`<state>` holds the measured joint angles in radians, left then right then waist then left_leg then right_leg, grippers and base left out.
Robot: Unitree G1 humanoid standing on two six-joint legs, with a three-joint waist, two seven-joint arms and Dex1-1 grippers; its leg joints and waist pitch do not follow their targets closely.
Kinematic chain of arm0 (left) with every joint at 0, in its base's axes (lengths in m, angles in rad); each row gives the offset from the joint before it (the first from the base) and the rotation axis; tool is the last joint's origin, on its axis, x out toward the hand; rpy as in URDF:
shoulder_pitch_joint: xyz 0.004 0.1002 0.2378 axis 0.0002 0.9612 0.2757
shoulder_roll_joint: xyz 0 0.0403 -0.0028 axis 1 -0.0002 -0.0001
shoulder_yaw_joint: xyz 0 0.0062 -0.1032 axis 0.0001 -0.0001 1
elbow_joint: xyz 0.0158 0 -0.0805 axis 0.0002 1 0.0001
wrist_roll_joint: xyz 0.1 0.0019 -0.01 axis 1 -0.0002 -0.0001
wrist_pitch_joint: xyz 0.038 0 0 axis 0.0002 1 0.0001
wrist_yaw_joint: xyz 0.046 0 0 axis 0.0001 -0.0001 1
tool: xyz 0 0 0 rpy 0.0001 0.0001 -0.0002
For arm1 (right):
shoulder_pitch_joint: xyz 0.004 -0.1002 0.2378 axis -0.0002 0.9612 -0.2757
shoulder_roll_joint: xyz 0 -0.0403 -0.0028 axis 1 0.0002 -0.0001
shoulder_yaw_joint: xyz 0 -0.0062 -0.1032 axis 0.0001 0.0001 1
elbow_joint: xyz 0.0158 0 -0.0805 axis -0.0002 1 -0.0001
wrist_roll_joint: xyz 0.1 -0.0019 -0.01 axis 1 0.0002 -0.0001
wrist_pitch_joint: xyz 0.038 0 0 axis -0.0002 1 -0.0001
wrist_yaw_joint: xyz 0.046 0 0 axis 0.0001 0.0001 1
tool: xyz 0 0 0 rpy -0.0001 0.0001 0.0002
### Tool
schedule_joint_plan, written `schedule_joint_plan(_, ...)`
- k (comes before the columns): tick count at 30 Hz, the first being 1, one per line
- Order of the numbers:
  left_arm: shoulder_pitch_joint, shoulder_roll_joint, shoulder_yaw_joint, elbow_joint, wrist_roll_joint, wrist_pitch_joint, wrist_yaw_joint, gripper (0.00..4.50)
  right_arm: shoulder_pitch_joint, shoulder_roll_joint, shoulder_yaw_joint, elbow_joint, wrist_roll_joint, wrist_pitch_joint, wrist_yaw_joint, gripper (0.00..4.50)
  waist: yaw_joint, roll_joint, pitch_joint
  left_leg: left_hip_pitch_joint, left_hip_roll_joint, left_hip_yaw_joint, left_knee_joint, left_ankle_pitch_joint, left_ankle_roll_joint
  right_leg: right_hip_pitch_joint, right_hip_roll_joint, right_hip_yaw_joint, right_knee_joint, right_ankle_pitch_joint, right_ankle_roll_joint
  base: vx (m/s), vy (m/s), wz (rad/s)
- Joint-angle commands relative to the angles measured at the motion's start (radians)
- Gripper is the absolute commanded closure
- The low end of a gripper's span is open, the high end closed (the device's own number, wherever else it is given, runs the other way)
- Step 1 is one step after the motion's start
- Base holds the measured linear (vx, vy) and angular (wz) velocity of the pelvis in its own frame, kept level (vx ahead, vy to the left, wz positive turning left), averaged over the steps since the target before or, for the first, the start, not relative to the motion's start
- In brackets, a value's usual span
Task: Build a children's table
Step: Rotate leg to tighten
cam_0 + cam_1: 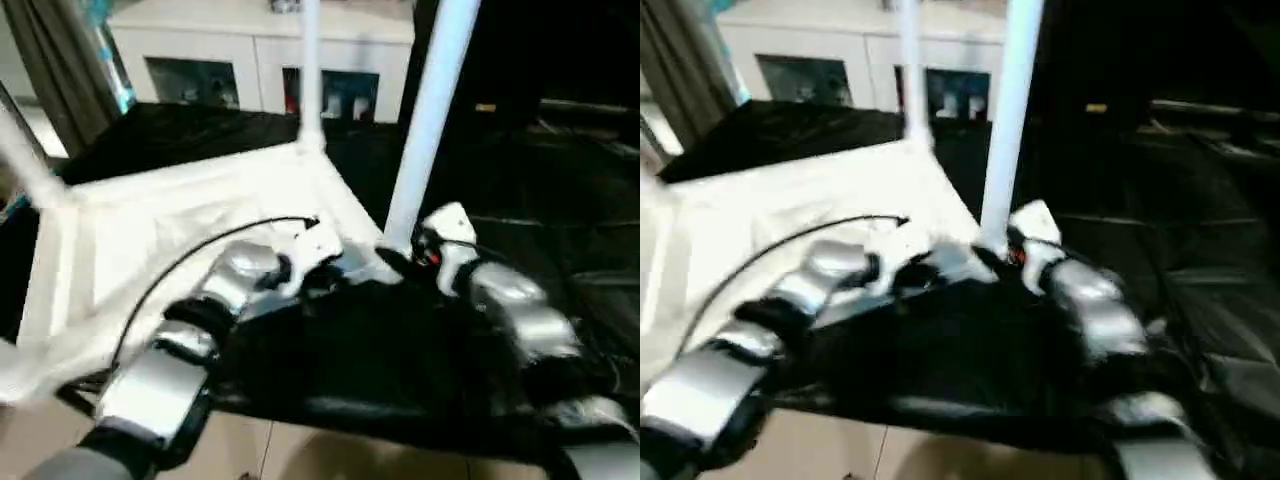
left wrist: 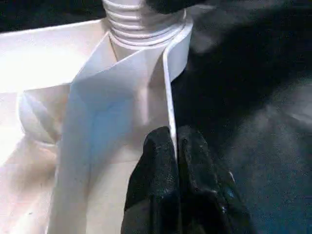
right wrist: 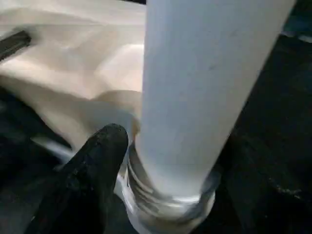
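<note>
Left wrist view: left pincer [image 2: 174, 146] pinches tabletop rim [image 2: 168, 87].

A thick white tube leg [image 3: 195, 92] stands upright, its ribbed, threaded base seated in a round corner socket [image 3: 165, 214] of the white tabletop [image 3: 63, 73]. One black finger [image 3: 92, 170] of the right end effector rests just beside that base. Black sheeting [image 3: 273, 161] lies around the corner.

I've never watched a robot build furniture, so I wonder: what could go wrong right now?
The left gripper only pinches the tabletop's thin rim, so it might slip off. The right gripper works low on the near leg, whose threads are exposed; it may not be fully seated and could tilt.
</note>
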<state>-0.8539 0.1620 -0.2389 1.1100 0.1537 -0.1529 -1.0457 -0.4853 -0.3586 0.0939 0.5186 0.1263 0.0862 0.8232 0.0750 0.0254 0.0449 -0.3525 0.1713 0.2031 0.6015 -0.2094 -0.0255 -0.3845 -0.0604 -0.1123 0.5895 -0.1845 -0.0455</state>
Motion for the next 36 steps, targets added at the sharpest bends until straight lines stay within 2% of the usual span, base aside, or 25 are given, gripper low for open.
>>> schedule_joint_plan(1,0.002,-0.02,-0.008,-0.066,-0.048,-0.073,-0.093,4.5,0.016,0.0,0.073,-0.052,0.018,0.02,0.117,1.34,0.009,-0.012,-0.062,0.003,0.081,-0.038,-0.064,-0.116,0.132,0.052,-0.117,0.072,-0.067,-0.155,-0.192,0.0,0.0,0.0)
schedule_joint_plan(4,0.024,0.011,-0.013,-0.097,-0.069,-0.07,-0.199,4.5,0.045,-0.056,0.088,-0.105,0.035,0.047,0.198,1.34,0.022,-0.013,-0.061,0.004,0.081,-0.036,-0.064,-0.104,0.127,0.05,-0.12,0.074,-0.067,-0.158,-0.193,0.0,0.0,0.0)
schedule_joint_plan(6,0.027,0.017,-0.009,-0.103,-0.078,-0.063,-0.219,4.5,0.049,-0.065,0.09,-0.114,0.04,0.055,0.212,1.34,0.027,-0.011,-0.061,0.004,0.082,-0.036,-0.065,-0.104,0.122,0.05,-0.119,0.073,-0.067,-0.172,-0.19,0.0,0.0,0.0)
schedule_joint_plan(8,0.029,0.024,-0.005,-0.108,-0.085,-0.063,-0.234,4.5,0.058,-0.076,0.092,-0.129,0.04,0.063,0.227,1.34,0.031,-0.012,-0.06,0.007,0.085,-0.038,-0.067,-0.114,0.103,0.047,-0.121,0.073,-0.07,-0.201,-0.18,0.0,0.0,0.0)
schedule_joint_plan(12,0.033,0.04,0.005,-0.118,-0.094,-0.064,-0.267,4.5,0.08,-0.096,0.096,-0.17,0.051,0.093,0.264,1.34,0.035,-0.013,-0.059,0.005,0.082,-0.038,-0.068,-0.117,0.095,0.048,-0.12,0.073,-0.072,-0.217,-0.167,0.0,0.0,0.0)
schedule_joint_plan(17,0.038,0.044,0.011,-0.131,-0.097,-0.059,-0.286,4.5,0.093,-0.105,0.106,-0.195,0.053,0.108,0.284,1.83,0.037,-0.012,-0.059,0.005,0.082,-0.038,-0.068,-0.113,0.092,0.047,-0.119,0.073,-0.073,-0.222,-0.16,0.0,0.0,0.0)
schedule_joint_plan(25,0.034,0.041,0.016,-0.131,-0.097,-0.052,-0.285,4.5,0.106,-0.097,0.107,-0.208,0.055,0.136,0.281,1.92,0.038,-0.011,-0.059,0.005,0.081,-0.039,-0.069,-0.122,0.083,0.047,-0.119,0.073,-0.076,-0.238,-0.153,0.0,0.0,0.0)
schedule_joint_plan(28,0.028,0.031,0.022,-0.116,-0.082,-0.039,-0.221,4.5,0.12,-0.07,0.088,-0.185,0.046,0.134,0.217,1.92,0.038,-0.01,-0.06,0.005,0.082,-0.04,-0.069,-0.114,0.084,0.047,-0.12,0.072,-0.074,-0.223,-0.154,0.0,0.0,0.0)
schedule_joint_plan(30,0.013,0.019,0.021,-0.084,-0.049,-0.031,-0.114,4.5,0.116,-0.027,0.054,-0.128,0.03,0.13,0.104,1.92,0.033,-0.012,-0.058,0.006,0.081,-0.04,-0.07,-0.124,0.071,0.044,-0.12,0.072,-0.077,-0.238,-0.155,0.0,0.0,0.0)
schedule_joint_plan(31,0.013,0.019,0.021,-0.084,-0.049,-0.031,-0.114,4.5,0.116,-0.027,0.054,-0.128,0.03,0.13,0.104,1.92,0.029,-0.012,-0.057,0.006,0.077,-0.041,-0.071,-0.133,0.063,0.045,-0.121,0.071,-0.081,-0.265,-0.151,0.0,0.0,0.0)
schedule_joint_plan(32,-0.002,0.01,0.02,-0.057,-0.027,-0.013,-0.032,4.5,0.111,-0.001,0.035,-0.09,0.02,0.131,0.035,1.92,0.029,-0.012,-0.057,0.007,0.076,-0.04,-0.071,-0.133,0.061,0.048,-0.121,0.071,-0.083,-0.281,-0.143,0.0,0.0,0.0)
schedule_joint_plan(33,-0.016,-0.003,0.023,-0.032,-0.015,0.0,0.038,4.5,0.106,0.028,0.018,-0.053,0.012,0.126,-0.034,1.92,0.026,-0.01,-0.055,0.008,0.077,-0.039,-0.072,-0.137,0.061,0.043,-0.119,0.072,-0.085,-0.288,-0.144,0.0,0.0,0.0)
schedule_joint_plan(34,-0.033,-0.03,0.035,-0.007,-0.016,0.022,0.114,4.5,0.089,0.075,-0.016,0.002,0.009,0.129,-0.146,1.92,0.019,-0.007,-0.055,0.013,0.077,-0.042,-0.073,-0.153,0.046,0.038,-0.12,0.071,-0.089,-0.309,-0.144,0.0,0.0,0.0)
schedule_joint_plan(35,-0.047,-0.056,0.045,0.011,-0.018,0.04,0.173,4.5,0.072,0.118,-0.047,0.05,0.009,0.127,-0.246,1.92,0.013,-0.011,-0.054,0.013,0.077,-0.045,-0.077,-0.161,0.029,0.043,-0.12,0.069,-0.09,-0.329,-0.143,0.0,0.0,0.0)
schedule_joint_plan(36,-0.065,-0.092,0.054,0.028,-0.022,0.063,0.236,4.5,0.042,0.169,-0.082,0.11,0.009,0.124,-0.37,1.93,0.01,-0.011,-0.054,0.015,0.075,-0.043,-0.075,-0.163,0.026,0.041,-0.119,0.07,-0.092,-0.331,-0.144,0.0,0.0,0.0)
